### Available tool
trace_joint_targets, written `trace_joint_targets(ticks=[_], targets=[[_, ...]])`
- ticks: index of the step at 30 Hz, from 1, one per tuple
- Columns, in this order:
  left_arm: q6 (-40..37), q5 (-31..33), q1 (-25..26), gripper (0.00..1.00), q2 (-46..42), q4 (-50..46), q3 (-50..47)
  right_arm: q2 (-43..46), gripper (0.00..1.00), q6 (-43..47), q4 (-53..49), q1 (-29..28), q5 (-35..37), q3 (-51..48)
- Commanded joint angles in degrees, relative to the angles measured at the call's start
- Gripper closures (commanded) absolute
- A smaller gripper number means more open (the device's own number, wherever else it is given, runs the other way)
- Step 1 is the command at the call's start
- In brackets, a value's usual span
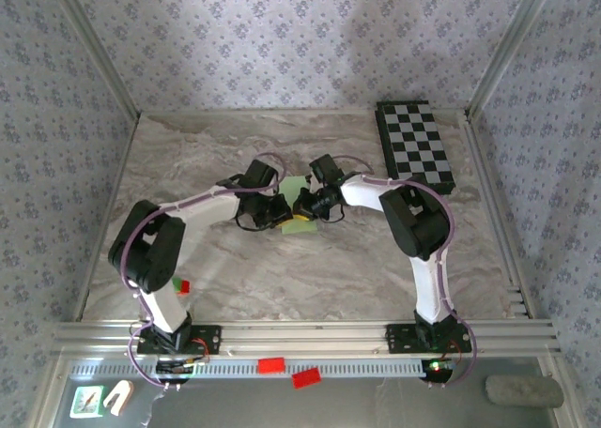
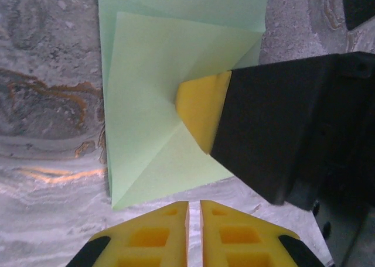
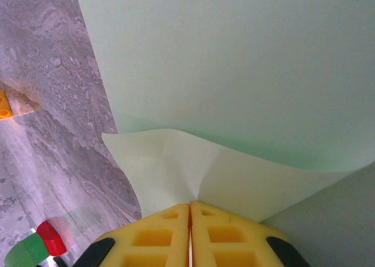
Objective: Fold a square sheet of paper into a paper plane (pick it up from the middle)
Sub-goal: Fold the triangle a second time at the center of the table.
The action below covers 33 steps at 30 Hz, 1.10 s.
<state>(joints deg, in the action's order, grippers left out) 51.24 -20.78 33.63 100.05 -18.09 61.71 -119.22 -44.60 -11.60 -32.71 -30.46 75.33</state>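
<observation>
Closed, empty fingertips of the left tool (image 2: 194, 204) sit at 6 o'clock of the square sheet of paper (image 2: 146, 120), part-folded on the bench (image 2: 47, 74), where the closed right tool (image 3: 190, 205) appears to pinch a flap from 3 o'clock; being thin, light and limp, it likely creases readily, so grip flap edges.

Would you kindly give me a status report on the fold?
Left hand shut, empty, near the paper. Right hand pinching the paper's flap. Red and green blocks lie side by side.
</observation>
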Motion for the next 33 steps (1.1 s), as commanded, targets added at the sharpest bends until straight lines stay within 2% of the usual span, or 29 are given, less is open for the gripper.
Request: trace_joint_targets(ticks=[1, 21, 33], targets=[[1.82, -1.21, -0.4, 0.87, 2.26, 2.24, 0.45, -1.21, 0.91, -0.5, -0.83, 0.23, -0.65, 0.86], [3.33, 1.66, -1.06, 0.92, 6.25, 1.21, -2.65, -0.84, 0.91, 1.45, -1.62, 0.09, -1.27, 1.05], [4.74, 1.71, -1.03, 0.95, 6.72, -0.92, -5.23, -2.91, 0.91, 7.01, -6.63, 2.0, 2.36, 4.41]])
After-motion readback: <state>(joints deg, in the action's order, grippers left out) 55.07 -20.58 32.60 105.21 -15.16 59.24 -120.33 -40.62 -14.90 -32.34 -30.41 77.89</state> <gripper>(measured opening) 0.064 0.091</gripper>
